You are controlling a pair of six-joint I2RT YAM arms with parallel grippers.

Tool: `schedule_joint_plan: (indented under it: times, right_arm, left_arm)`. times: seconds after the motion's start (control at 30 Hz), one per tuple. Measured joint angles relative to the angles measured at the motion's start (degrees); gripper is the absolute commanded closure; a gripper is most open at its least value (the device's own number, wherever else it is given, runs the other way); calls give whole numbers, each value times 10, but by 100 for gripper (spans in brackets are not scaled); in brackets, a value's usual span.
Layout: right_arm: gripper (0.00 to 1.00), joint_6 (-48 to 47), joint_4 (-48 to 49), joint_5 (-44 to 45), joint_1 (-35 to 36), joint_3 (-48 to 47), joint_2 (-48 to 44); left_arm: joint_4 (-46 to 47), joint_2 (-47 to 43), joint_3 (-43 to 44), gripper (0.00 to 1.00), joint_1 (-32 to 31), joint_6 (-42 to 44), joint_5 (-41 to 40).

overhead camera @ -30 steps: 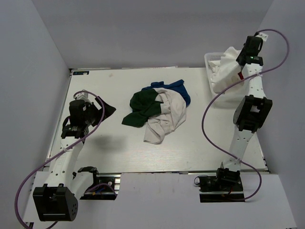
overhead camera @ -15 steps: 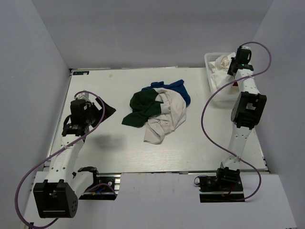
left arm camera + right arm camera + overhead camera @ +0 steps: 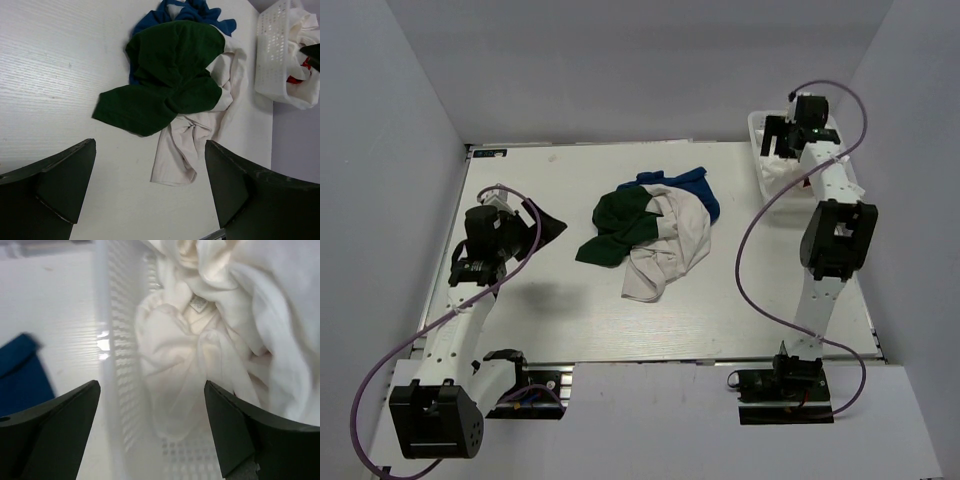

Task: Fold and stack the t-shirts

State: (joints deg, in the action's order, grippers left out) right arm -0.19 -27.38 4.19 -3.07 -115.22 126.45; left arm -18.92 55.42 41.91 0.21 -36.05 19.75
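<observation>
A crumpled pile of t-shirts lies mid-table: a dark green tee (image 3: 618, 222) (image 3: 170, 75) on top, a white tee (image 3: 668, 250) (image 3: 192, 140) under it, a royal blue tee (image 3: 688, 184) (image 3: 200, 11) at the back. More white tees (image 3: 200, 335) fill the white mesh basket (image 3: 760, 130) (image 3: 117, 365) at the far right. My right gripper (image 3: 778, 143) (image 3: 152, 425) hangs open over the basket's left wall, nothing between its fingers. My left gripper (image 3: 536, 230) (image 3: 150, 180) stands open above bare table, left of the pile.
The basket (image 3: 270, 55) sits at the table's far right corner, with something red inside (image 3: 295, 77). Grey walls close in on three sides. Bare table (image 3: 550, 290) lies in front of and left of the pile. A blue tee corner (image 3: 20, 375) shows left of the basket.
My right gripper has opened and let go of the white cloth it held up, which has dropped back into the basket; that arm swung left and lower. The left arm has barely moved.
</observation>
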Motion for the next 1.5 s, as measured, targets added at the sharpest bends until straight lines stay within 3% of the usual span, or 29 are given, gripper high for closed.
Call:
schedule_joint_plan:
  times: [0.17,0.3,0.57,0.73,0.87,0.97,1.2,1.5]
  right_arm:
    - [10,0,23,-28,43,98,-197]
    - [10,5,59,-48,127,208,-326]
    - [10,53,84,-52,283,434,-313]
    - [10,66,90,-25,350,482,-278]
    - [24,82,126,36,366,475,-236]
    - [97,95,142,81,365,470,-207]
    - [100,113,114,108,366,425,-243]
    - [100,77,100,77,369,267,-420]
  left_arm:
    - [25,-24,-15,1,0,-5,7]
    - [35,-43,-40,1,0,-10,7]
    - [45,-45,-52,1,-1,-16,9]
    - [44,-37,-55,1,-1,-19,7]
    - [35,-19,-55,1,-1,-22,5]
    - [24,-14,-55,1,-1,-24,2]
    - [7,-15,-54,1,-1,-24,-27]
    - [-5,-16,-54,1,-1,-28,-44]
